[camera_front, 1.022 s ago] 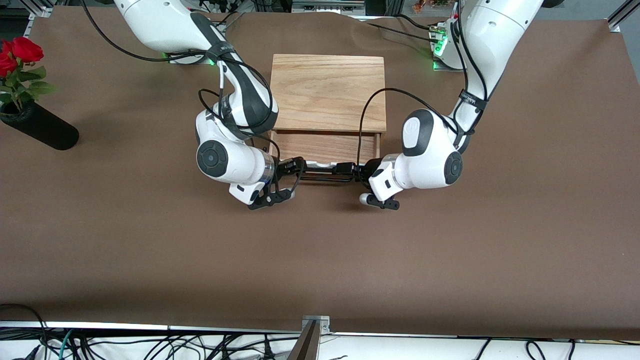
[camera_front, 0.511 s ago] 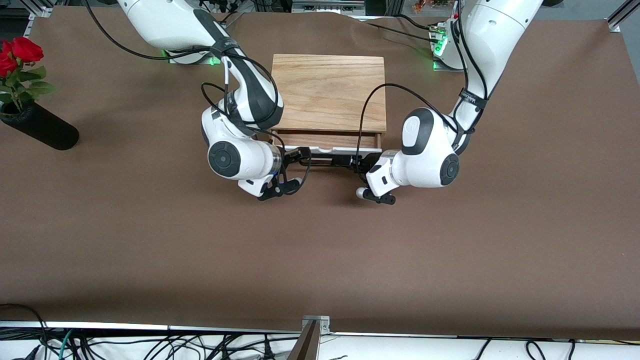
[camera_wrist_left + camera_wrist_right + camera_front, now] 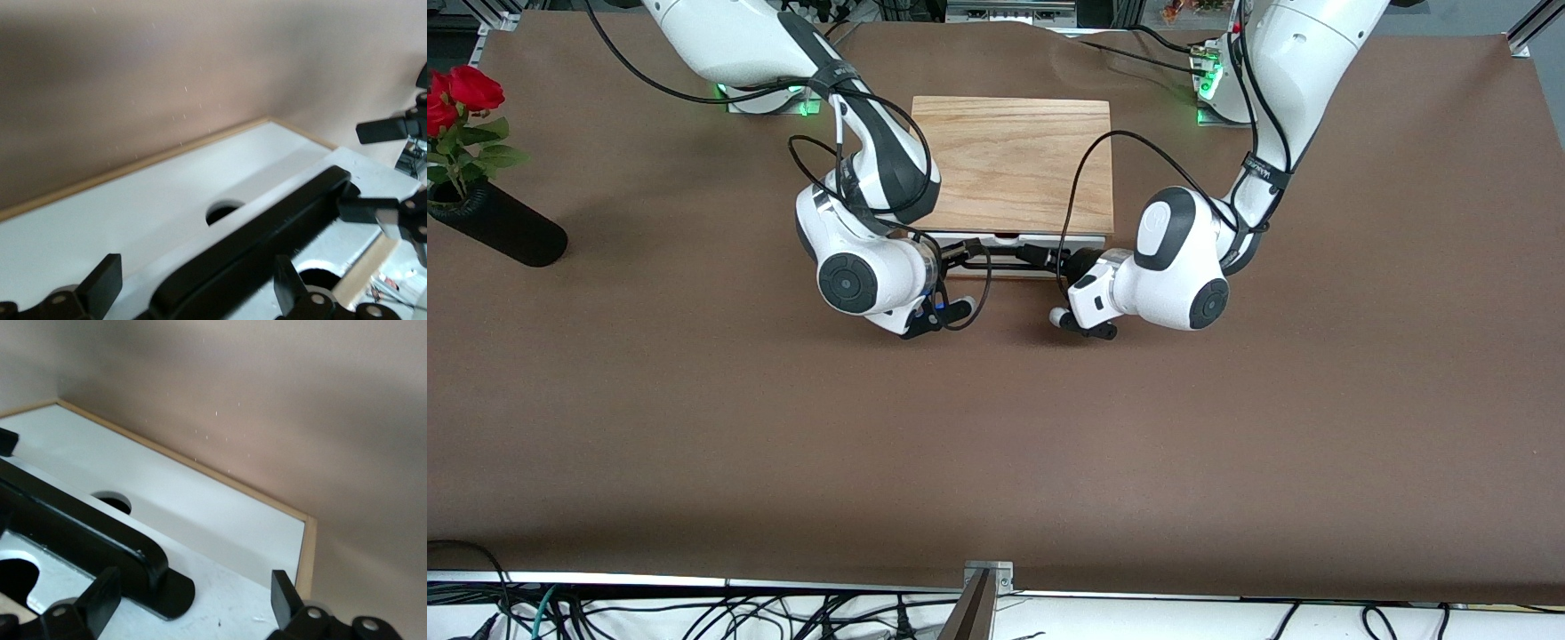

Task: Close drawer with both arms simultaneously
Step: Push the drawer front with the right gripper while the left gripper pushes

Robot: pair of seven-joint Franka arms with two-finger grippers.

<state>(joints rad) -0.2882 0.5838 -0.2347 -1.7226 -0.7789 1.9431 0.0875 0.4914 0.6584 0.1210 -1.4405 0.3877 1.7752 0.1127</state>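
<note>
The light oak cabinet (image 3: 1014, 164) stands mid-table between the two bases. Its drawer (image 3: 1009, 241) is pushed in almost flush: only the white front panel and the black bar handle (image 3: 1005, 262) show. My right gripper (image 3: 959, 255) is open at the handle's end nearer the right arm, its fingers (image 3: 100, 597) spread against the white panel (image 3: 200, 507) beside the handle (image 3: 80, 527). My left gripper (image 3: 1056, 260) is open at the other end, its fingers (image 3: 290, 287) either side of the handle (image 3: 253, 247) on the panel (image 3: 133, 213). Neither grips anything.
A black vase (image 3: 503, 236) with red roses (image 3: 458, 98) lies tilted at the right arm's end of the table. Cables loop from both wrists over the cabinet's front edge. Brown cloth covers the table nearer the front camera.
Both grippers moved toward the cabinet together, pushing the drawer in. The wooden tray that showed a second ago is now inside, with only the front panel visible.
</note>
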